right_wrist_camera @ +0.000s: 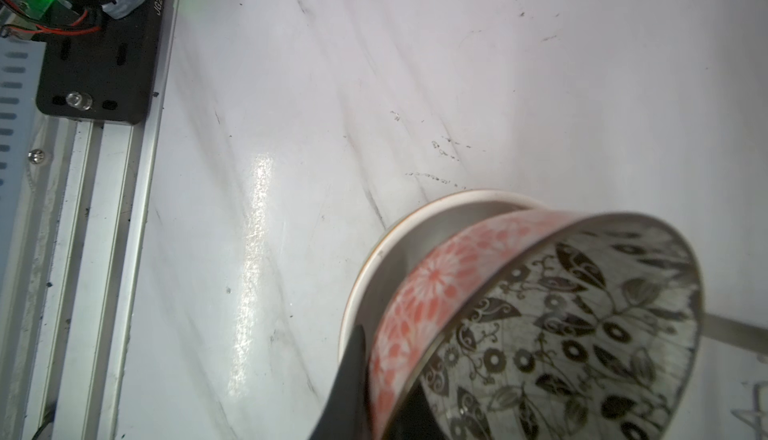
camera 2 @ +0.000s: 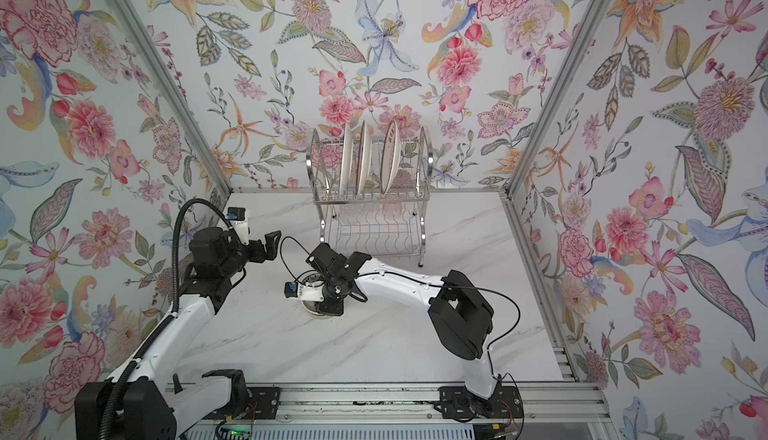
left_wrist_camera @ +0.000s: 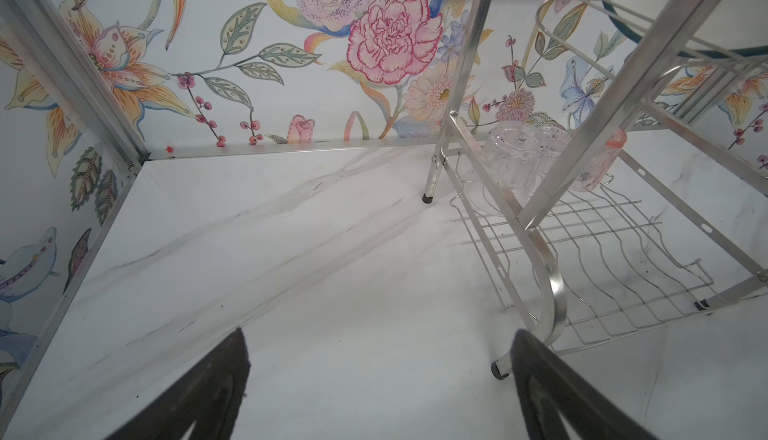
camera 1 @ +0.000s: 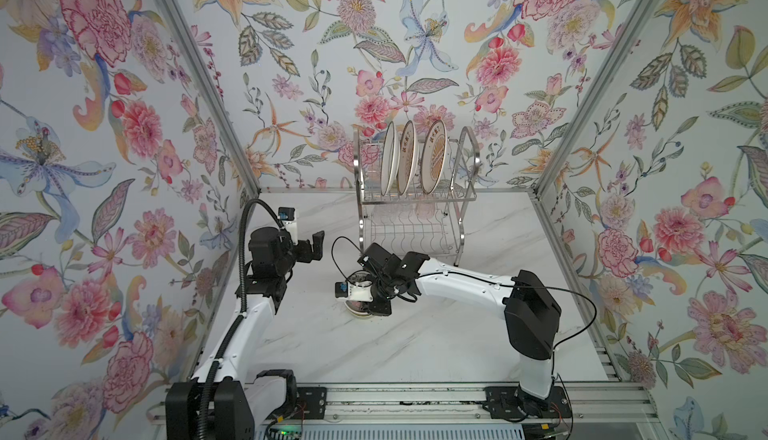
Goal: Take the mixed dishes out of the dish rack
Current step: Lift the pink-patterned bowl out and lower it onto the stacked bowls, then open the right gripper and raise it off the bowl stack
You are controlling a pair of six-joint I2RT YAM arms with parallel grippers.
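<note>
The dish rack (camera 1: pixel 415 217) (camera 2: pixel 374 217) stands at the back of the marble table in both top views. Three white plates (camera 1: pixel 432 159) (camera 2: pixel 390 159) stand upright in its upper tier. In the left wrist view, clear cups (left_wrist_camera: pixel 511 163) and a pink-tinted cup (left_wrist_camera: pixel 602 163) sit on the lower shelf. My left gripper (camera 1: pixel 314 246) (left_wrist_camera: pixel 379 334) hovers open and empty, left of the rack's front leg (left_wrist_camera: pixel 498 369). My right gripper (camera 1: pixel 376 307) (right_wrist_camera: pixel 382 388) is shut on the rim of a tilted patterned bowl (right_wrist_camera: pixel 582 334), orange outside. That bowl's lower side is inside a pale bowl (right_wrist_camera: pixel 374 259) on the table.
Flowered walls (camera 1: pixel 104 167) close in the left, back and right sides. An aluminium rail (camera 1: pixel 415 400) with both arm bases runs along the front edge. The right arm's elbow (camera 1: pixel 532 313) stands high on the right. Bare marble (camera 1: pixel 415 346) lies between the bowls and the rail.
</note>
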